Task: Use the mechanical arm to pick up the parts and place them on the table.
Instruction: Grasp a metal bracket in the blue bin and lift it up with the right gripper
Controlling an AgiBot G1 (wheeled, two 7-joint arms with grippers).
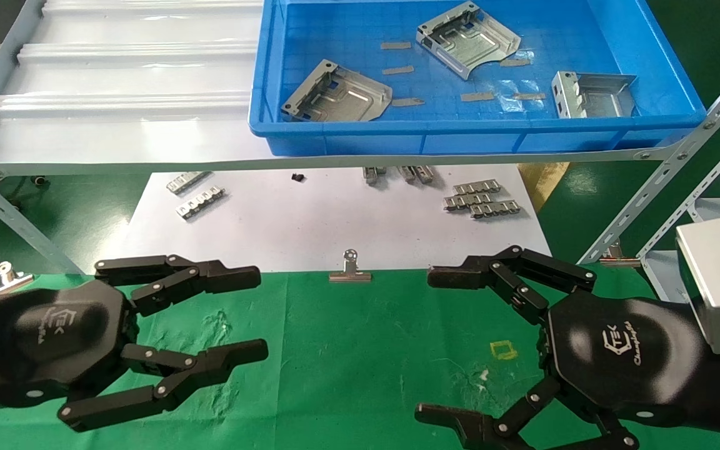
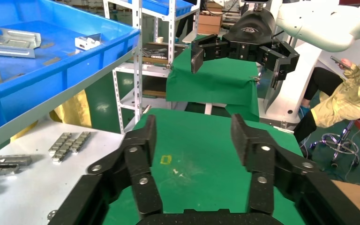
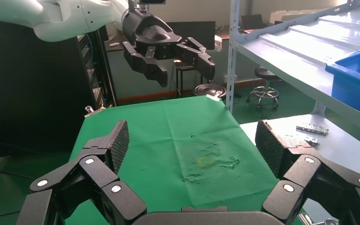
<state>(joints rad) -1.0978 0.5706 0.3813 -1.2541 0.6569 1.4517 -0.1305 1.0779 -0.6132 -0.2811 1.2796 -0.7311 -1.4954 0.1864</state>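
Three shiny silver parts lie in the blue bin [image 1: 479,139] on the shelf: one at the left [image 1: 338,94], one at the back [image 1: 467,39], one at the right [image 1: 594,95]. Parts also show in the left wrist view [image 2: 9,41]. My left gripper [image 1: 259,314] [image 2: 193,126] is open and empty, high over the green table [image 1: 360,350] at the left. My right gripper [image 1: 429,344] [image 3: 192,131] is open and empty over the table at the right, near a yellow square outline [image 1: 504,350]. Both grippers point toward each other, at about the height of the bin.
A white sheet [image 1: 310,231] beyond the green cloth carries small toothed strips [image 1: 482,199] [image 1: 199,203]. A silver binder clip [image 1: 350,270] sits on its near edge. The grey ribbed shelf [image 1: 122,81] and slanted perforated struts [image 1: 666,175] overhang. A seated person [image 2: 351,98] is beyond the table.
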